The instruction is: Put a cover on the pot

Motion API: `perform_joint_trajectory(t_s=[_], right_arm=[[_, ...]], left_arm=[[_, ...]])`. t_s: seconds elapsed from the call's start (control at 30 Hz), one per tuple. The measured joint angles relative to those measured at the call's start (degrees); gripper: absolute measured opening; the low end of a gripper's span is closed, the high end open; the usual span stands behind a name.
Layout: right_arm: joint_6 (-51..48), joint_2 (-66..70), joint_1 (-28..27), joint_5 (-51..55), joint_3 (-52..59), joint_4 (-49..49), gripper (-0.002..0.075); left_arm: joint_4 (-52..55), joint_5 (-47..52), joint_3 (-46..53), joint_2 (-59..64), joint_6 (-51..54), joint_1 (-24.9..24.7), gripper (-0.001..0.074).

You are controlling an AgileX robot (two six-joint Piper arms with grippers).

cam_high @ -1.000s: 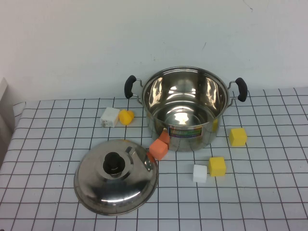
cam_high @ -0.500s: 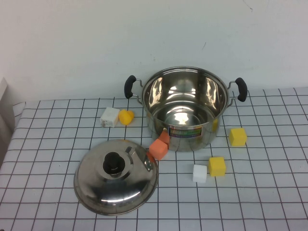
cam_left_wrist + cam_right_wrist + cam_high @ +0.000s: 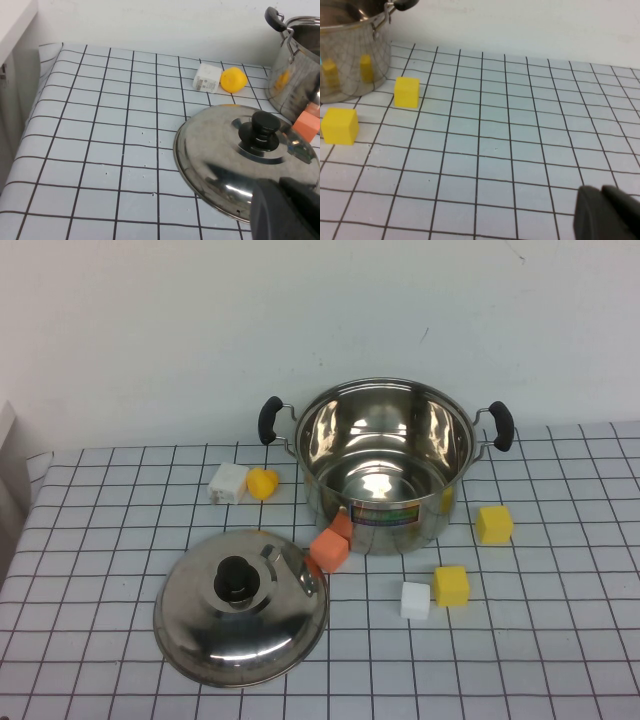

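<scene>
The pot point(image 3: 385, 465) stands open at the back of the checked table, two black handles out to its sides and a colourful label facing front; its wall also shows in the left wrist view point(image 3: 295, 75) and the right wrist view point(image 3: 350, 55). The domed steel lid point(image 3: 241, 605) with a black knob point(image 3: 236, 580) lies on the table in front of the pot and to its left. My left gripper point(image 3: 280, 187) hovers shut and empty by the lid's point(image 3: 235, 160) near rim. My right gripper point(image 3: 601, 192) is shut over bare cloth, well to the right of the pot. Neither arm shows in the high view.
An orange cube point(image 3: 329, 550) leans between lid and pot. Two yellow cubes point(image 3: 494, 524) point(image 3: 451, 586) and a white cube point(image 3: 415, 600) lie right of the pot's front. A white block point(image 3: 228, 482) and a yellow round piece point(image 3: 262, 483) sit to its left. A wall rises behind.
</scene>
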Motion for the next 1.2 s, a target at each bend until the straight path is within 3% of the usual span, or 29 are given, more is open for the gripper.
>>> perform_joint_trajectory(t_s=[0.9,1.07,1.2], right_arm=[[0.0,0.0,0.0,0.0,0.0,0.0,0.0009],[0.0,0.0,0.0,0.0,0.0,0.0,0.0009],[0.0,0.0,0.0,0.0,0.0,0.0,0.0009]], left_arm=[[0.0,-0.44,0.0,0.0,0.0,0.0,-0.0002],[-0.09,-4.08,0.23,0.0,0.0,0.0,-0.0002],[-0.09,-12.91,0.23,0.0,0.0,0.0,-0.0002]])
